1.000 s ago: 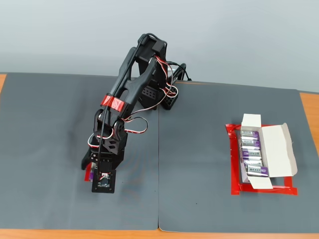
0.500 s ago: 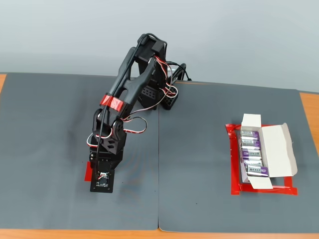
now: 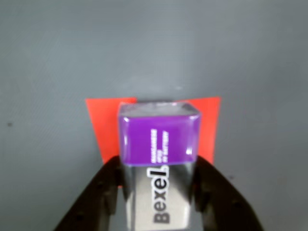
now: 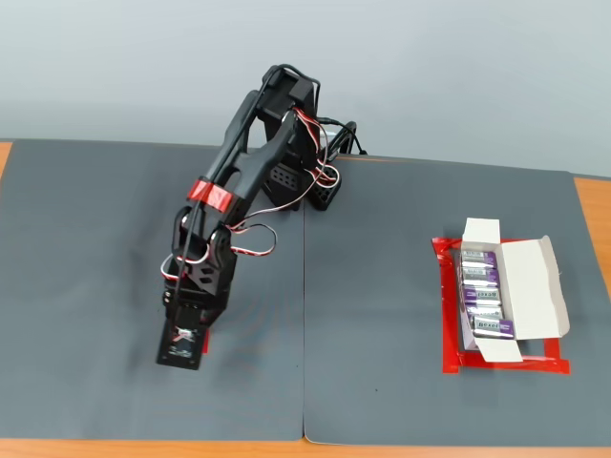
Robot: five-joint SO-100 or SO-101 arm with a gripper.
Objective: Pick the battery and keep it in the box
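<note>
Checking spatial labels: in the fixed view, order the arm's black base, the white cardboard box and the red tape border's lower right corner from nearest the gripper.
Gripper, lower left.
1. Arm's black base, upper centre.
2. White cardboard box, right.
3. Red tape border's lower right corner, farthest right.

Grey mat [image 4: 382, 239] on wooden table [image 4: 592, 205], red-taped box [image 4: 535, 286] at right

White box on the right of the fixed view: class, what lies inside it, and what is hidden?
Inside the white box lie four purple-banded batteries in a row, flat and side by side. The floor of the box beneath them is covered, and the red tape border shows only around its edges.
</note>
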